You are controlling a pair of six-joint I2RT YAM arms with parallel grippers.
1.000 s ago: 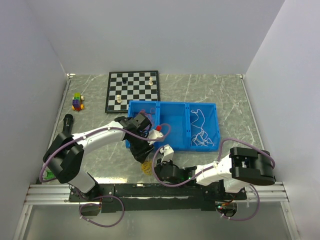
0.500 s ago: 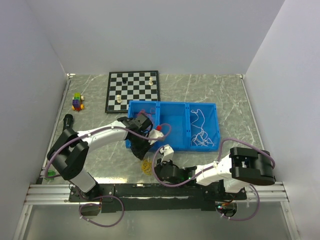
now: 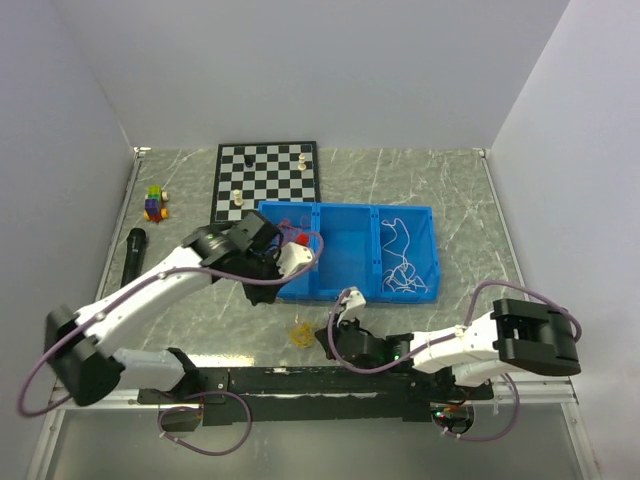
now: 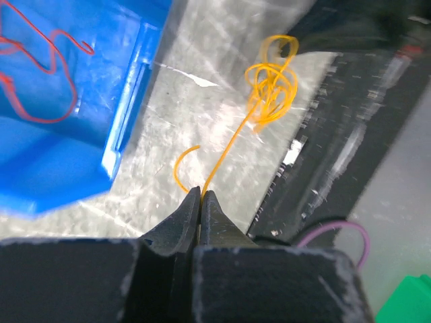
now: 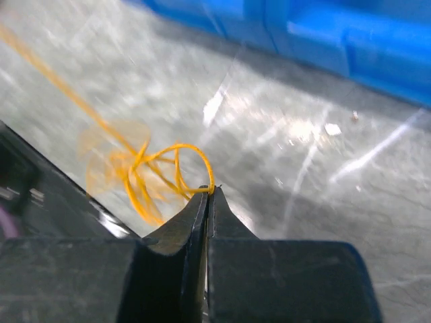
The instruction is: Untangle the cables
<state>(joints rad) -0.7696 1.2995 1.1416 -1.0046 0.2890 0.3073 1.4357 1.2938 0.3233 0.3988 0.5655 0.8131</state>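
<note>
An orange cable tangle lies on the table in front of the blue bin. My left gripper is shut on one strand of it, which runs taut from the tangle to the fingertips. My right gripper is shut on a loop of the same tangle, at the jaw tips. A red cable lies in the bin's left compartment. White cables lie in its right compartment.
A chessboard with a few pieces sits behind the bin. Coloured toy blocks and a black cylinder are at the left. The black base rail runs close beside the tangle.
The left gripper shut on an orange strand and lifted, away from the tangle. The tangle and the right gripper shifted slightly right.
</note>
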